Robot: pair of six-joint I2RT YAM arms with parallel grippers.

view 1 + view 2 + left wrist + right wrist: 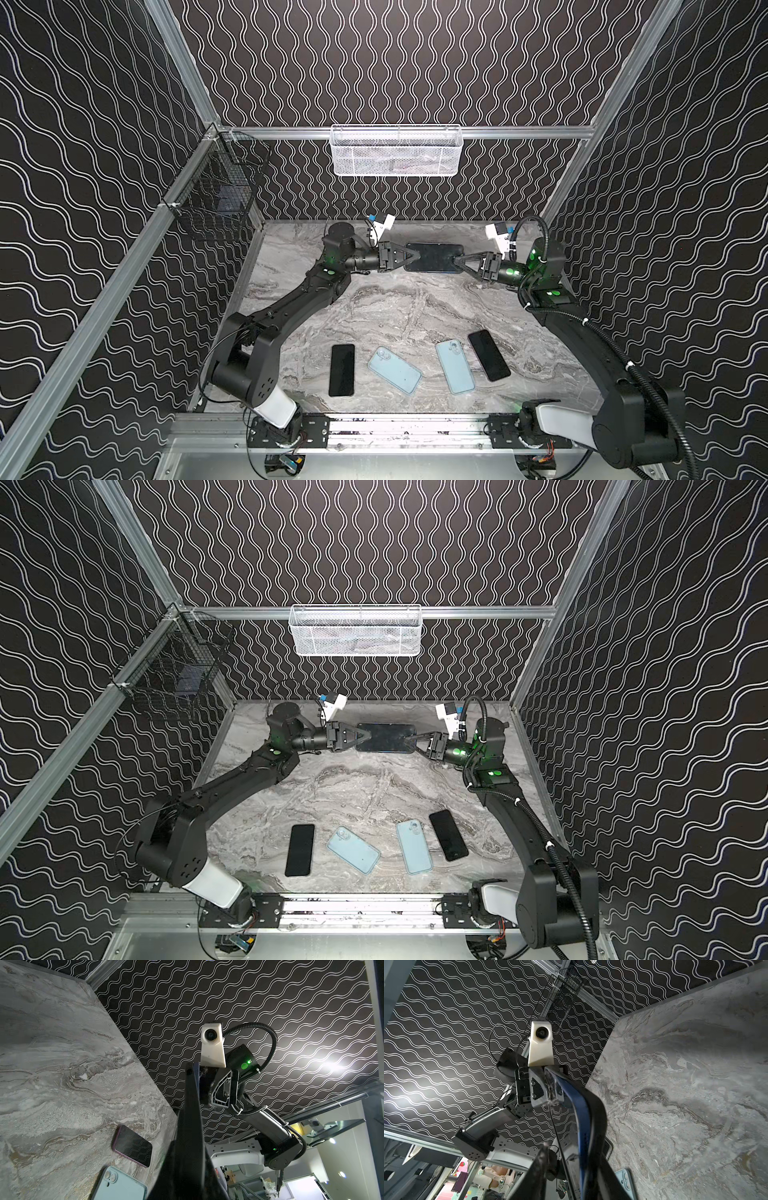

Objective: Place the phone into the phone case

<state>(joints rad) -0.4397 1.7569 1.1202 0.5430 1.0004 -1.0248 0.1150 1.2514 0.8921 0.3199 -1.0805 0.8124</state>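
Phone (434,257) is up at the far end of the bench (415,307), apparently lifted clear of the marble top and lying flat, lengthwise between the two arms. I judge the spot was chosen so both can reach its short ends without crowding the spare stock. On the back rail hangs a white mesh basket (397,151) and on the left rail a black wire basket (216,195), both well away from the work. Along the near edge lie two black handsets (342,370) screen up and two pale blue handsets (395,370) lens side up, well apart from the held one. The left end effector (411,257) is clamped on the phone's left end, pinching face and back, which keeps it level. The right end effector (456,261) sits at the opposite end with its jaws slightly apart: the right wrist view shows a gap between one finger and the glass, so the left probably carries the weight alone. A dark blue case (579,1109) rims the phone, which suggests it is seated already, though the corners are too small to check
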